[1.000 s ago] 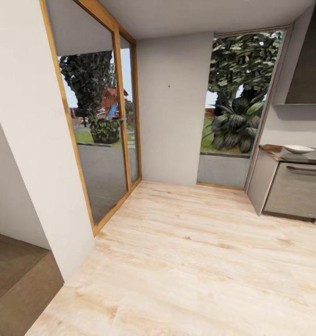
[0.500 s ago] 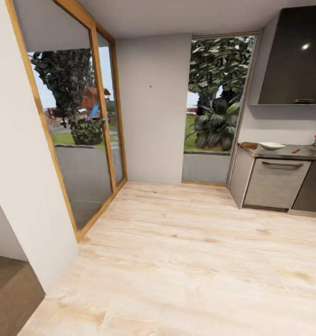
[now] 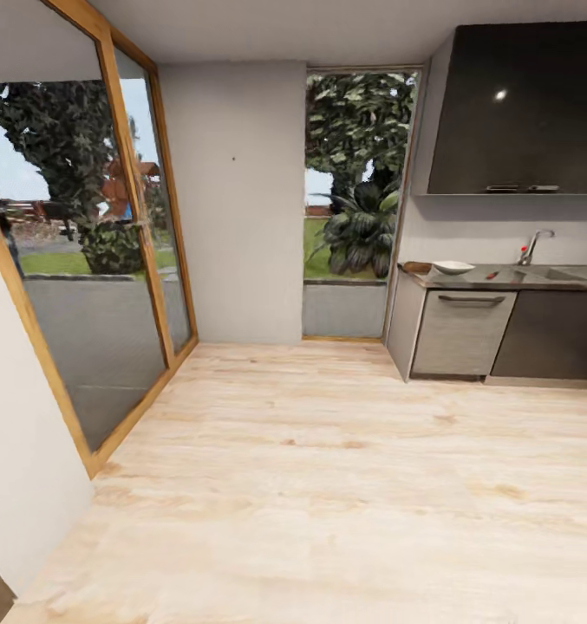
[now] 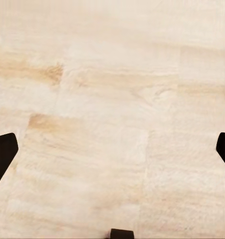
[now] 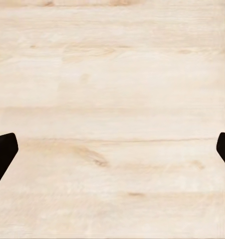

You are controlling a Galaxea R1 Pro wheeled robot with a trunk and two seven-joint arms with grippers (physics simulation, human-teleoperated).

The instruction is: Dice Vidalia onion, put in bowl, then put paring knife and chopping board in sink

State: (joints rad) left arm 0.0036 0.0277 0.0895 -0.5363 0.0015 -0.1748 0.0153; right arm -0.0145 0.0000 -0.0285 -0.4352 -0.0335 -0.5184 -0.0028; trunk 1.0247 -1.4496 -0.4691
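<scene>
**Kitchen counter sighted across the room; both grippers spread over bare floor**

The bowl (image 3: 453,268) is seen on the countertop (image 3: 501,279) at the far right of the head view, near the counter's left end. Just left of it a brown edge of the chopping board (image 3: 416,267) is made out. A small red mark, taken for the paring knife (image 3: 492,275), lies between the bowl and the sink (image 3: 560,274), whose tap (image 3: 533,243) rises behind. The onion cannot be made out at this distance. No writing or labels can be read.

Compared with a second ago, the view has swung right: the tap, sink and dark wall cabinet (image 3: 518,108) are now more fully in view, and the glazed door (image 3: 85,260) sits further left.

The left gripper (image 4: 112,149) is held spread wide, grasping nothing, over the pale plank floor (image 3: 328,485); the right gripper (image 5: 112,149) likewise.
</scene>
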